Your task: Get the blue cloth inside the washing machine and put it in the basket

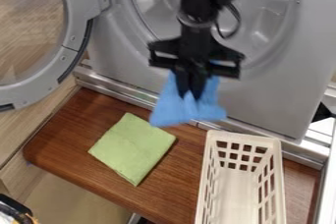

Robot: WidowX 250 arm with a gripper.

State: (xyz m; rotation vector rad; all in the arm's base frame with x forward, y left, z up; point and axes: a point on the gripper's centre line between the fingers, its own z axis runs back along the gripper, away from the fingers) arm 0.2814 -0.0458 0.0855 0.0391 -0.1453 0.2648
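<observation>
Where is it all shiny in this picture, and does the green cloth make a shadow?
In the camera view, pale glints show on the grey washing machine, beside the black arm, and lighter streaks run along the metal strip; also in the camera view, a thin dark shadow edges the lower right side of the green cloth.

Worktop (pixel 72 134): before washer (pixel 263 100). Door (pixel 80 7): left of washer front. Basket (pixel 246 136): on worktop, towards right. Cloth, first (pixel 133 148): on worktop, left of basket, apart. Cloth, second (pixel 172 111): in claw (pixel 189 95), before washer.
</observation>
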